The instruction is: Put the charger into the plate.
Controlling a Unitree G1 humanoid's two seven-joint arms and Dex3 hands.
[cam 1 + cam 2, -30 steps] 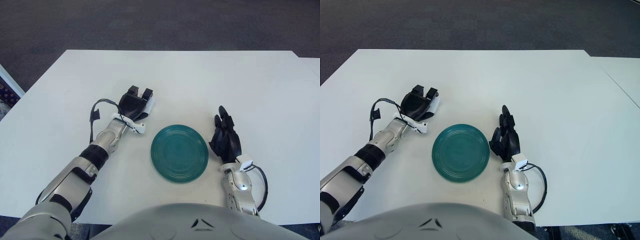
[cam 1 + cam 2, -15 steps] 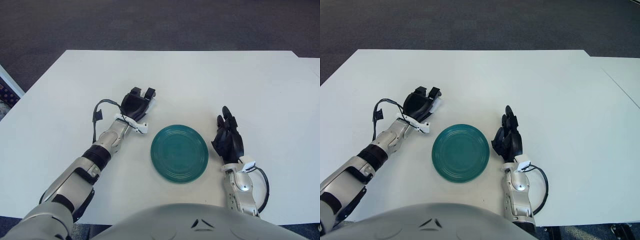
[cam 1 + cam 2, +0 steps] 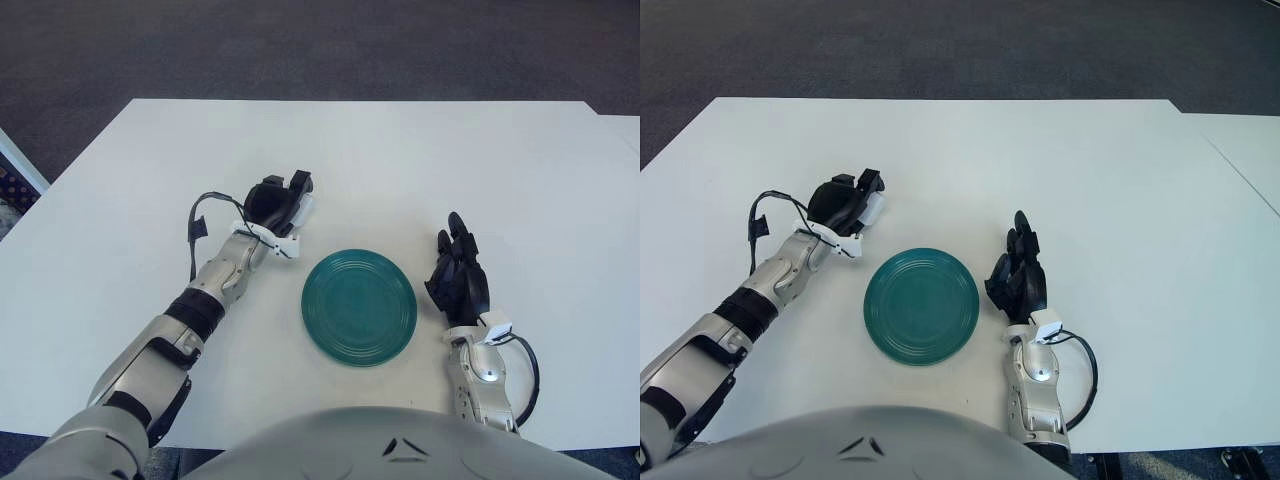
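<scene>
Right hand, black fingers relaxed and holding nothing, shows beside the round, ridged teal plate on a smooth white worktop. Farther left, the left hand clasps the white charger. Dark carpet lies beyond.

My left hand is black with thick, blocky fingers, and behind it sit a white wrist bracket, a silver forearm with black bands and a thin black cable looping off the outer side. My right hand is the same glossy black, with a small white tab at its wrist and a black cable curling beside the silver, screw-dotted forearm below it. Nearest me, my grey rounded torso shell carries small dark markings.
</scene>
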